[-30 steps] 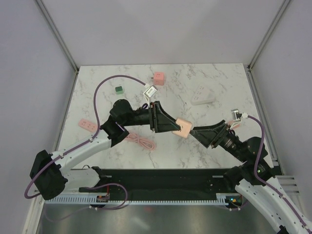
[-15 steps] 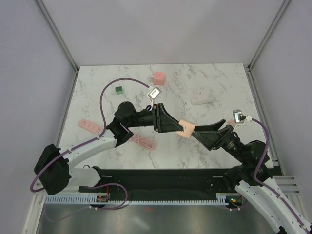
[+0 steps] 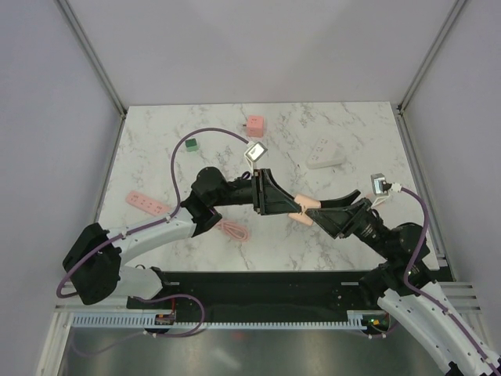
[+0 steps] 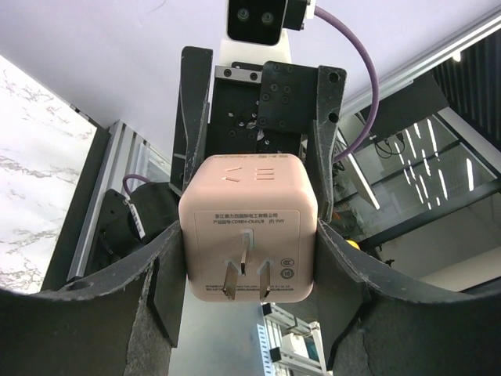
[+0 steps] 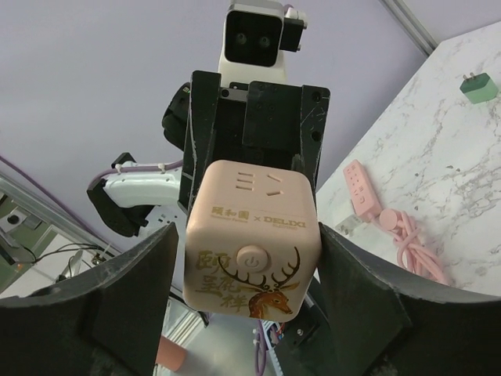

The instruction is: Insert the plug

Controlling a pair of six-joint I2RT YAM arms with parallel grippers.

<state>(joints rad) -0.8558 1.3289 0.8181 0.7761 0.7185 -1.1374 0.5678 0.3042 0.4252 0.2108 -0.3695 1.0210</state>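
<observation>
Above the white marble table (image 3: pixel 368 129), well clear of its surface, the pale pink cube-shaped plug adapter (image 5: pixel 250 211) hangs in mid-air between my two arms, and it has shifted slightly rightward over the past second as the left arm reached out with it. The left gripper (image 4: pixel 249 239) is pinching the cube by two opposite flanks, unchanged in its grip, with the adapter's metal prongs (image 4: pixel 244 276) pointing back toward that wrist. What has changed is on the other side: the right gripper (image 5: pixel 247 235) has slid up over the cube's printed button face and its jaws, spread wide a second ago, have been narrowing. They now flank the cube closely but remain spread; I cannot tell whether either pad is touching it yet. To me this reads as a handover about halfway through: the left arm presents, the right has yet to clamp. Once it does, the prongs would point away from the right wrist, which suits pushing them into a socket. The likely target, a flat pink power strip (image 3: pixel 145 202) with its coiled pink cable (image 3: pixel 232 229), lies on the table well off to the left, and a white power strip (image 3: pixel 324 157) lies farther back on the right.
</observation>
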